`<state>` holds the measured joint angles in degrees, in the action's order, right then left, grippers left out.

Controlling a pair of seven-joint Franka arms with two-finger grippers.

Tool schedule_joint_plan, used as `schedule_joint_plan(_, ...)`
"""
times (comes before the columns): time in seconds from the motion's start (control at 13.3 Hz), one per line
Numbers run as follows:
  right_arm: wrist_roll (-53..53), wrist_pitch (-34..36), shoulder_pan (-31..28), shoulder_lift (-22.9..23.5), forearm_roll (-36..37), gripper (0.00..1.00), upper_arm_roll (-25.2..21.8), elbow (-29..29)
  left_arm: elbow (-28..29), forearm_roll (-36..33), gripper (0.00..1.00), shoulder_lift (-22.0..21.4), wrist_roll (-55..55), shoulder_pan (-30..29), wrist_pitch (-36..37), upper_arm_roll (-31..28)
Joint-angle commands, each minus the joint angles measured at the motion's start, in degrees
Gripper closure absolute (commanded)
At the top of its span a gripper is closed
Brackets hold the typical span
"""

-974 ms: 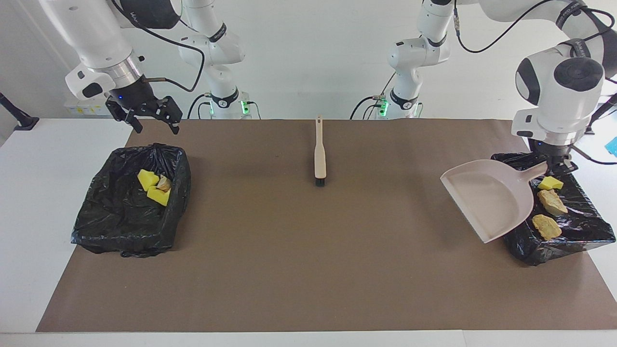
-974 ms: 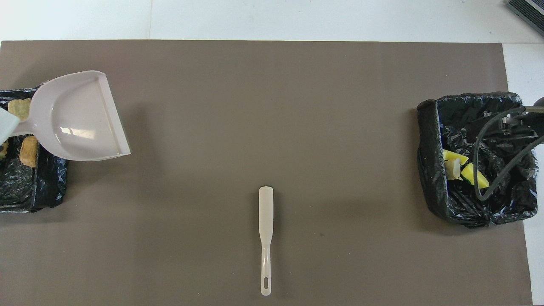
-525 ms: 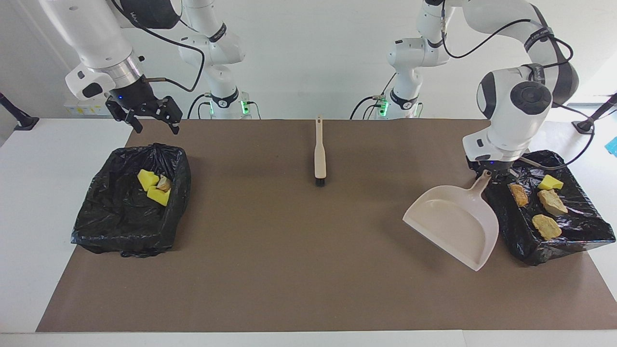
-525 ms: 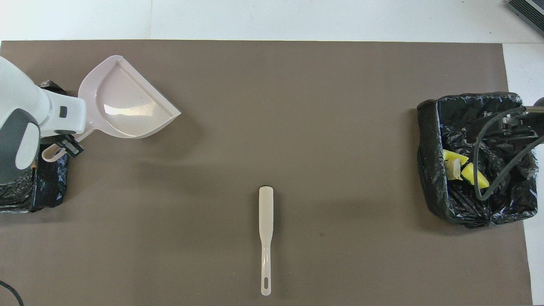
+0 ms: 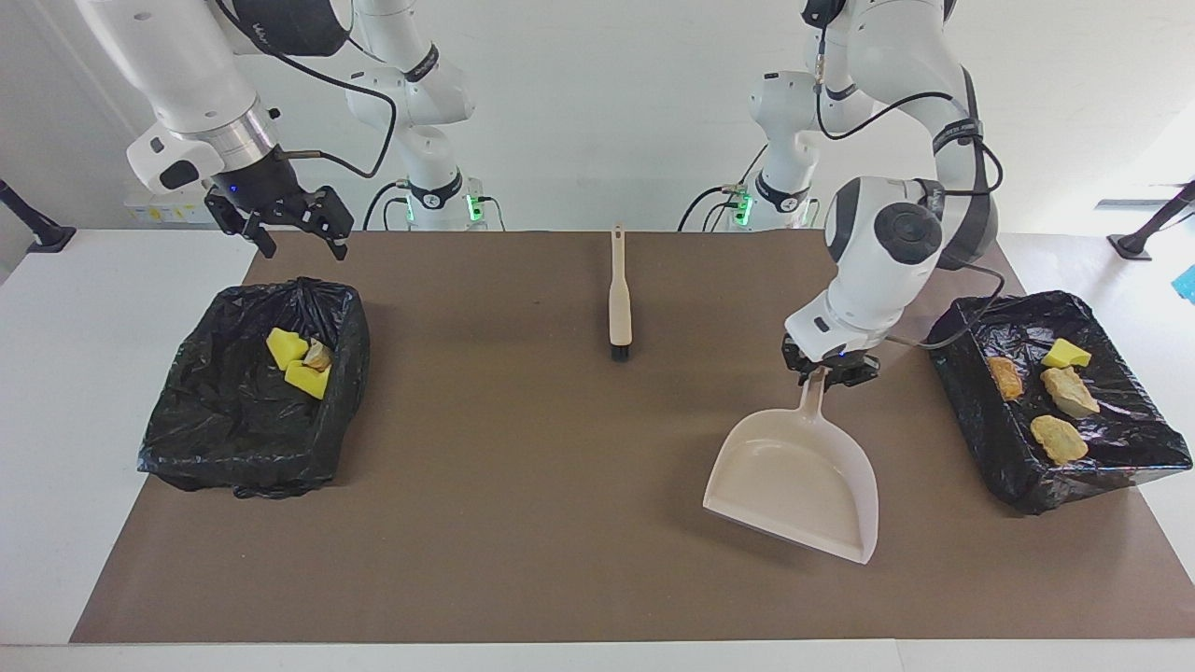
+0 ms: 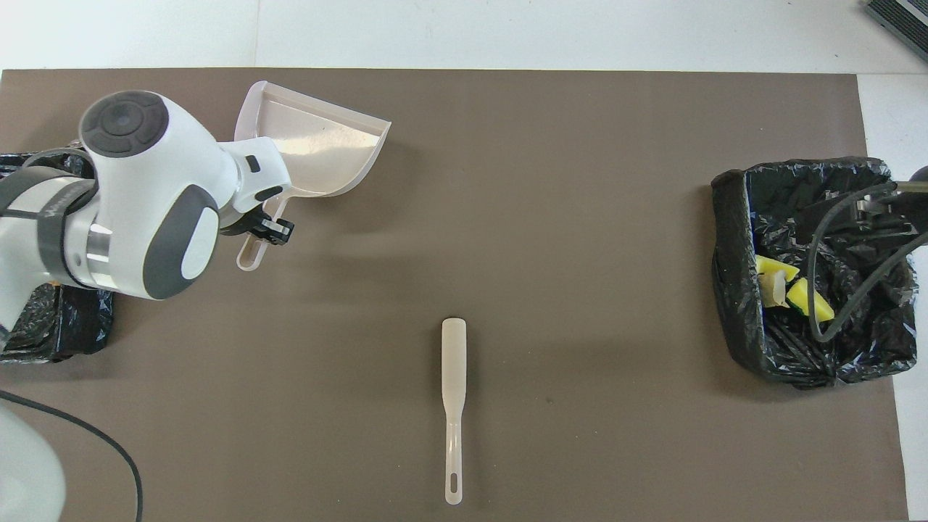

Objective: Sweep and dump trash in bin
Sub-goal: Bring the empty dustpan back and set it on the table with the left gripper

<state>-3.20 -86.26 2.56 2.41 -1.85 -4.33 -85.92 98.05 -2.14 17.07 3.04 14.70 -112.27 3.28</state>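
Observation:
My left gripper [image 5: 827, 375] [image 6: 264, 230] is shut on the handle of the beige dustpan [image 5: 794, 485] [image 6: 317, 142]. The pan hangs empty and tilted over the mat, beside the black-lined bin [image 5: 990, 439] at the left arm's end. In that bin lie a yellow sponge piece [image 5: 1065, 355], two tan chunks [image 5: 1070, 391] [image 5: 1059, 438] and an orange-brown chunk [image 5: 1005, 377]. The bin [image 5: 215, 420] [image 6: 739, 290] at the right arm's end holds yellow sponge pieces [image 5: 285, 347] [image 6: 808, 299] and a pale chunk [image 5: 317, 356]. My right gripper [image 5: 301, 245] waits open above that bin.
The beige hand brush [image 5: 619, 297] [image 6: 453, 406] lies on the brown mat [image 5: 523, 485] midway between the bins, its handle toward the robots. In the overhead view the left arm covers most of the bin [image 6: 65, 333] at its end.
The left arm has carried the dustpan from over its bin toward the middle of the mat, turning its mouth away from the robots. The right arm has stayed still.

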Motion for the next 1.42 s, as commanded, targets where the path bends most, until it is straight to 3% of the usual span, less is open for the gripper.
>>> schedule_joint_plan(0.0,0.9,-0.1,-0.8,-0.5,0.0,0.0,0.6,-0.1,-6.1,1.1,1.0,4.5,-10.2,6.0,-0.2,-1.2)
schedule_joint_plan(0.22,0.9,-0.1,-0.8,-0.5,0.0,0.0,0.6,-0.1,-13.8,1.2,1.0,10.5,-26.6,13.6,0.0,-1.2)
schedule_joint_plan(0.45,1.0,-0.1,-0.8,-0.5,0.0,0.0,0.6,-0.1,-19.7,0.8,1.0,18.4,-33.8,20.4,0.0,-1.8)
schedule_joint_plan(0.6,0.9,-0.1,-0.8,-0.5,0.0,0.0,0.6,-0.1,-19.8,0.9,1.0,18.4,-34.3,20.5,-0.1,-1.7)
schedule_joint_plan(0.67,1.0,0.0,-0.8,-0.5,0.0,0.0,0.6,-0.1,-19.8,1.1,0.43,18.3,-34.7,20.3,-0.3,-1.7)
schedule_joint_plan(0.75,1.0,0.0,-0.8,-0.5,0.0,0.0,0.6,-0.1,-19.6,0.7,0.0,17.7,-35.4,20.3,-0.3,-1.8)
schedule_joint_plan(1.05,0.9,-0.1,-0.8,-0.5,0.0,0.0,0.6,-0.1,-18.5,1.0,0.0,12.4,-33.8,14.6,0.8,-1.8)
schedule_joint_plan(1.35,1.0,-0.1,-0.8,-0.5,0.0,0.0,0.6,-0.1,-18.6,1.1,0.0,9.0,-22.4,4.7,4.9,-1.8)
